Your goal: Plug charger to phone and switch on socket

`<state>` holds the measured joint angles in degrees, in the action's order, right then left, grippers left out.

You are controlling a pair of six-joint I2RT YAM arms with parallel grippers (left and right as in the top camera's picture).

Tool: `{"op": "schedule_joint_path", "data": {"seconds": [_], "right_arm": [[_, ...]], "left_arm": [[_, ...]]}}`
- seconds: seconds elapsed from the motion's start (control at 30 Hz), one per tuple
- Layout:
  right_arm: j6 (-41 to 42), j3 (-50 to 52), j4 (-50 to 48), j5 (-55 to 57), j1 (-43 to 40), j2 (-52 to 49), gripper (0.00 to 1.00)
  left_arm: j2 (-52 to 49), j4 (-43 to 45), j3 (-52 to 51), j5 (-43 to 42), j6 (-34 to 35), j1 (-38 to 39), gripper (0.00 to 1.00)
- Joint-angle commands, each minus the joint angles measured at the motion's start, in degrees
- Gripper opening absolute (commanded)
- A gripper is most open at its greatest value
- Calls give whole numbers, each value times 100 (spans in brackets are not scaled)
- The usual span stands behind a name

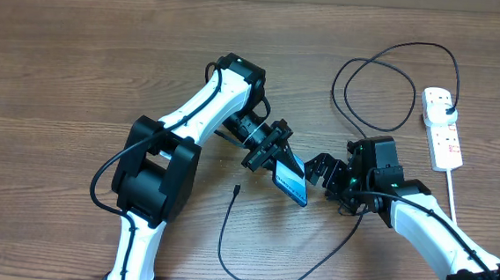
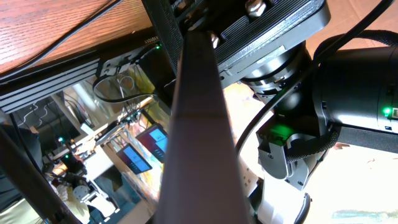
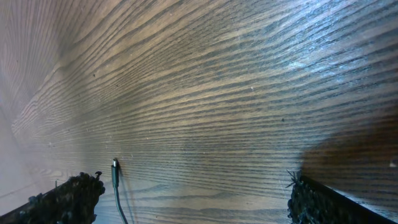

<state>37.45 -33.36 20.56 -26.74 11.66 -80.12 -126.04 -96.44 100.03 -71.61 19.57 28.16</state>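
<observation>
Your left claw (image 1: pixel 275 158) is clamped on the phone (image 1: pixel 289 180), tilted above the table (image 1: pixel 80 49). Your right claw (image 1: pixel 320 172) gapes empty beside it. The charger (image 1: pixel 237 190) tip lies loose nearby, and the socket (image 1: pixel 441 127) sits far right.

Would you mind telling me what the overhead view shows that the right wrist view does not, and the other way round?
Only the overhead shows the phone held tilted in the left pincer, the socket on the table's right side, and the charger looping across the wood. Only the right wrist shows the right pincer from inside: open, finger pads at the lower corners, nothing between them. Both show the connector tip lying loose on the wooden table.
</observation>
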Motion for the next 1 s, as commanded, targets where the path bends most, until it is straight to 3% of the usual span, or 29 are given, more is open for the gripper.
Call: {"op": "schedule_joint_path", "data": {"seconds": [0.0, 0.7, 0.97], "right_arm": [[-44, -39, -28, 37, -11, -11, 100], [-44, -39, -28, 37, -11, -11, 100], [-44, -39, -26, 37, -11, -11, 100]], "left_arm": [[57, -39, 131, -278, 83, 35, 4], [57, -4, 131, 7, 79, 37, 4], [57, 817, 131, 28, -339, 42, 4]]}}
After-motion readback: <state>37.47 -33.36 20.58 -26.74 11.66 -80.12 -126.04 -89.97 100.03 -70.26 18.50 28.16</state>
